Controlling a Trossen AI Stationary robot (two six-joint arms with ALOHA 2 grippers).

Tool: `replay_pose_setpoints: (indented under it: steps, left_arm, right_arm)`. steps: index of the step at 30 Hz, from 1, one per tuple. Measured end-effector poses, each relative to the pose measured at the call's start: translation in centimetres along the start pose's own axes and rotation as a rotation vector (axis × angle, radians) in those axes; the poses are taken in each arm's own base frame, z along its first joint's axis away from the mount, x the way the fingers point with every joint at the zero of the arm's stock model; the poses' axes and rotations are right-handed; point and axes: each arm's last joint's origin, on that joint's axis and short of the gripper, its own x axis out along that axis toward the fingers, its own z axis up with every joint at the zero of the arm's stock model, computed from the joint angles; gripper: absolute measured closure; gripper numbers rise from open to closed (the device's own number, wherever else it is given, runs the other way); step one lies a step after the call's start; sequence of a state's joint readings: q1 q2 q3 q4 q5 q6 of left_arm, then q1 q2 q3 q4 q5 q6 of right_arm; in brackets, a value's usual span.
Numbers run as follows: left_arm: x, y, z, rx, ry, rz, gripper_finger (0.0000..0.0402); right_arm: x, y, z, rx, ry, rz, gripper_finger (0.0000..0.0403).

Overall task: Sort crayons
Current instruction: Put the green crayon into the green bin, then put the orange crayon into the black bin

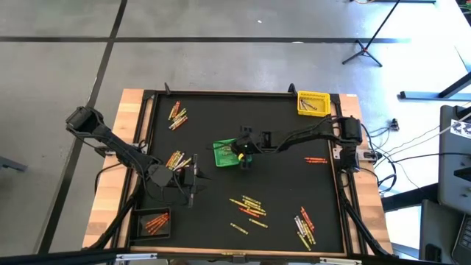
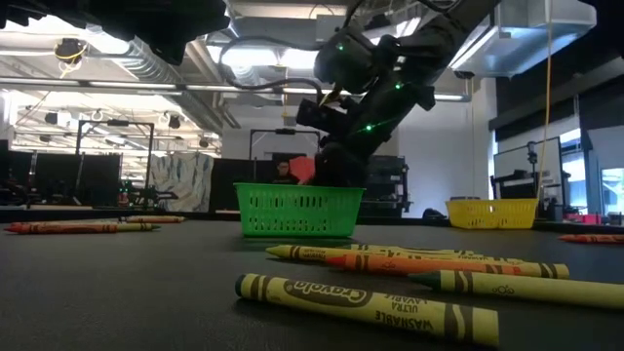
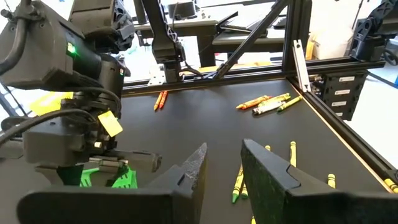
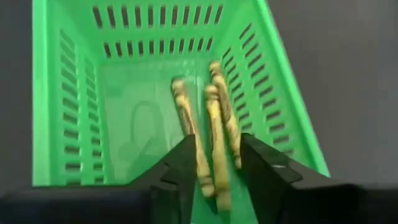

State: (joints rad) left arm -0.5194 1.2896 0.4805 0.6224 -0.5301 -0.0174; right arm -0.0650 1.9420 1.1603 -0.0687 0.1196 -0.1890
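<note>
Black matting covers the table (image 1: 221, 110), framed by pale wood edges, with a workshop of metal frames and ceiling lamps behind it in the low view. Three small plastic mesh baskets with slotted walls stand on it: a green basket (image 1: 223, 153) near the middle, a yellow basket (image 1: 312, 102) at the far right corner and a black basket (image 1: 154, 221) at the near left corner, the last holding orange-red crayons. The right gripper (image 4: 216, 163) hangs just over the green basket, its two dark wedge-shaped fingers parted, with a paper-wrapped crayon between them; whether they grip it I cannot tell. Three yellowish crayons (image 4: 211, 121) lie lengthwise inside that basket. The left gripper (image 3: 221, 171) waits near the table's left side, its blunt fingers standing apart with nothing between them. Loose crayons, thin round paper-wrapped sticks, lie in about six scattered groups on the mat: one at the far left (image 1: 176, 115), one by the left gripper (image 1: 175, 159), two red ones at the right (image 1: 316, 159), and yellow and orange ones along the near side (image 1: 249, 205).
</note>
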Motion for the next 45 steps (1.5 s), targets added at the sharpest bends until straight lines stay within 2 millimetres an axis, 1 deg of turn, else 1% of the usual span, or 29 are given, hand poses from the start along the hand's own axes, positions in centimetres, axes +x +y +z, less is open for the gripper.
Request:
replay_pose_setpoints:
  steps: [1,4,7,11,14,16,19,21,24,27,32,35,40,45]
  left_arm:
    - [0.0,0.0,0.0,0.0,0.0,0.0,0.0316]
    - [0.0,0.0,0.0,0.0,0.001,0.0,0.0316]
    - [0.0,0.0,0.0,0.0,0.001,0.0,0.0315]
    - [0.0,0.0,0.0,0.0,0.001,0.0,0.0315]
    - [0.0,0.0,0.0,0.001,0.002,0.0,0.0315]
    - [0.0,0.0,0.0,0.001,0.004,0.0,0.0315]
    - [0.0,0.0,0.0,0.001,0.003,0.0,0.0315]
    - [0.0,0.0,0.0,0.001,0.003,0.0,0.0315]
    - [0.0,0.0,0.0,0.001,0.003,0.0,0.0315]
    - [0.0,0.0,0.0,0.001,0.003,0.0,0.0315]
    - [0.0,0.0,0.0,0.0,0.002,0.0,0.0315]
    - [0.0,0.0,0.0,0.0,0.001,0.0,0.0315]
    - [0.0,0.0,0.0,-0.001,0.001,0.002,0.0315]
    - [0.0,0.0,0.0,-0.001,0.001,0.003,0.0315]
  right_arm:
    - [-0.3,-0.1,0.1,-0.002,0.018,0.004,0.0271]
    - [-2.5,0.1,1.4,-0.009,0.032,0.017,0.0264]
    - [-5.3,0.9,2.0,-0.022,0.074,0.045,0.0265]
    - [-10.1,1.7,2.1,-0.001,0.133,0.079,0.0269]
    - [-13.6,2.0,1.4,0.042,0.183,0.09,0.0269]
    - [-15.5,2.1,0.7,0.074,0.21,0.091,0.027]
    - [-17.5,1.9,-0.6,0.133,0.246,0.067,0.027]
    - [-18.3,1.7,-1.9,0.172,0.286,0.048,0.027]
    - [-18.8,1.5,-3.9,0.193,0.359,-0.037,0.027]
    - [-18.7,1.6,-5.8,0.2,0.438,-0.101,0.027]
    - [-17.7,1.8,-8.8,0.229,0.562,-0.123,0.027]
    - [-17.2,1.6,-10.5,0.252,0.645,-0.144,0.027]
    - [-16.8,0.5,-12.6,0.308,0.746,-0.177,0.027]
    - [-16.3,-0.5,-14.2,0.391,0.808,-0.141,0.027]
